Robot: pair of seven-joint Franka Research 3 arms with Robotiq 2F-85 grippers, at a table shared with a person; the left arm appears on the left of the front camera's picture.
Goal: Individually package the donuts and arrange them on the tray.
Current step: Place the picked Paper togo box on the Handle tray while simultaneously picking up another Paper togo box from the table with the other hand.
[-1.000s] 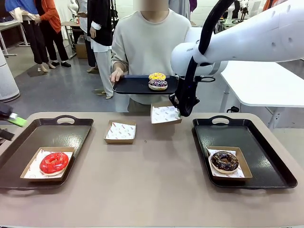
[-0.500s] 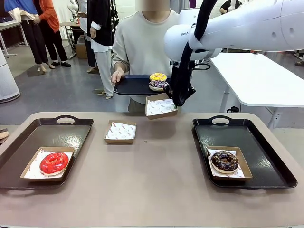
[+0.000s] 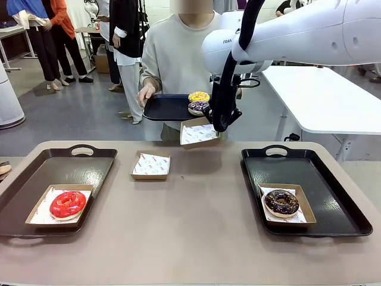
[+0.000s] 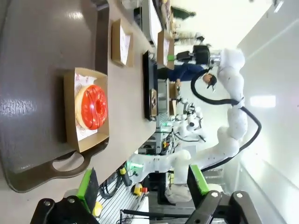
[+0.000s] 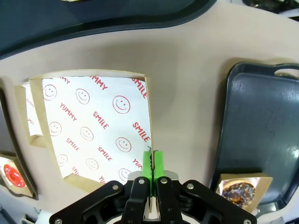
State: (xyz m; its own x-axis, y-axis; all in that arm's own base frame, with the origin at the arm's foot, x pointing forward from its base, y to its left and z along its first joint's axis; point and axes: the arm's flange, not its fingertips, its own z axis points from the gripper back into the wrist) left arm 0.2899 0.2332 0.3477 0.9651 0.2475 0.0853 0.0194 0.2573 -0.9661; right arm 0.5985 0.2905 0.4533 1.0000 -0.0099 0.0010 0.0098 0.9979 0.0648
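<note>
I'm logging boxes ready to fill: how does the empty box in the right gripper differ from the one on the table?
The gripped box is airborne and tilted, pinched by the right gripper; the table box lies flat, untouched. The gripped box is near the person's tray; the table box rests on the tabletop. Both are empty, brown, white-lined.

Looks like a robotics lab or test hall, not a home: white robot arm (image 3: pixel 309 33) over a beige work table (image 3: pixel 196 238), plain grey floor (image 3: pixel 77 113), a white table (image 3: pixel 333 101) at the side, & people standing (image 3: pixel 50 36) in the bg.
</note>
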